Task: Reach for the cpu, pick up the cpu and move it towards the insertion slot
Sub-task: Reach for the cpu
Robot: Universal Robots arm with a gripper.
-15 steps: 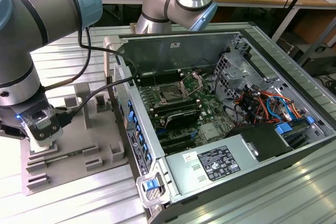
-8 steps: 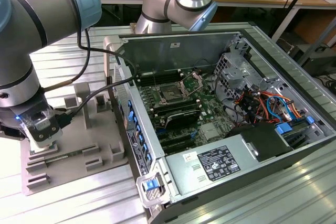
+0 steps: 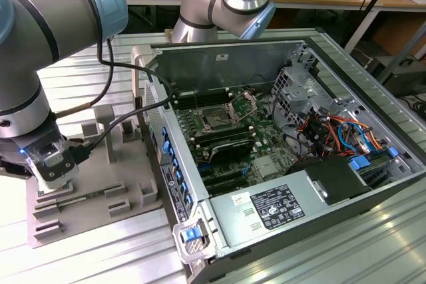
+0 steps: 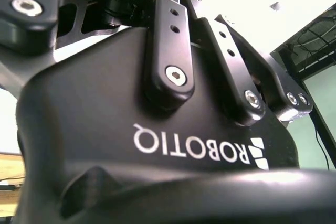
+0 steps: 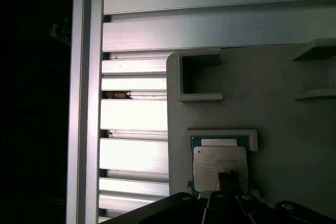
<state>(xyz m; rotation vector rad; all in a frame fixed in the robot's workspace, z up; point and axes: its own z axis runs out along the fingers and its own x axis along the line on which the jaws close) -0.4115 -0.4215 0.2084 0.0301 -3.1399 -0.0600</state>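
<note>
gripper low over the cpu, socket waiting to the right

on the exterior view's far left, your arm bends down over a grey fixture plate (image 3: 100,184) that lies on the ribbed aluminium table (image 3: 100,251). the gripper (image 3: 53,171) hangs close above the near-left part of that plate. in the first wrist view its tip (image 5: 229,179) overlaps one edge of the cpu (image 5: 218,161). you cannot tell whether it touches the chip, nor whether the gripper is apart or together. the cpu lies flat on the plate, silver top up, tucked against a raised corner frame (image 5: 223,134).

moving right, the open computer case (image 3: 200,51) stands just beside the plate, with a blue latch (image 3: 192,234) at its near corner. inside it, towards the far side of the board, is the insertion slot (image 3: 217,120), its dark centre bare and its metal bracket (image 3: 243,104) tilted up. it is well apart from the gripper. nearer to you sits the power supply (image 3: 266,214), and further right a tangle of orange and blue cables (image 3: 333,131).
</note>
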